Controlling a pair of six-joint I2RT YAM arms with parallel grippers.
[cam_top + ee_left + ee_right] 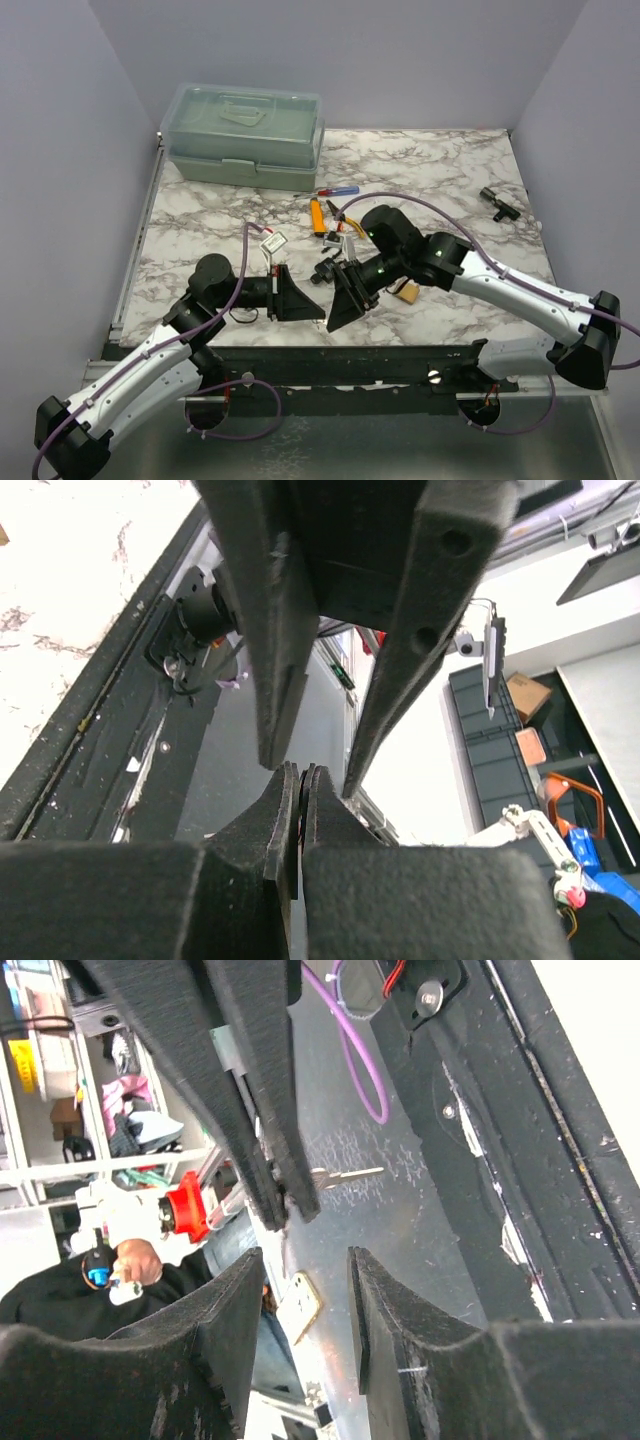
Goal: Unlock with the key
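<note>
The silver key (345,1174) sticks out sideways from the black fingers (262,1130) of my left gripper, seen at the top of the right wrist view. My left gripper (301,772) is shut, pads pressed together on the key's head. My right gripper (305,1260) is open just below the key, nothing between its jaws. In the top view the left gripper (318,310) and right gripper (337,318) meet tip to tip near the table's front edge, hiding the key. A small brass padlock (408,292) lies on the marble beside the right arm.
A translucent green lidded box (245,135) stands at the back left. An orange tool (316,215), a red-and-blue screwdriver (338,190) and small black parts (325,270) lie mid-table. A black fitting (497,203) sits at the right. The black front rail (400,352) runs under the grippers.
</note>
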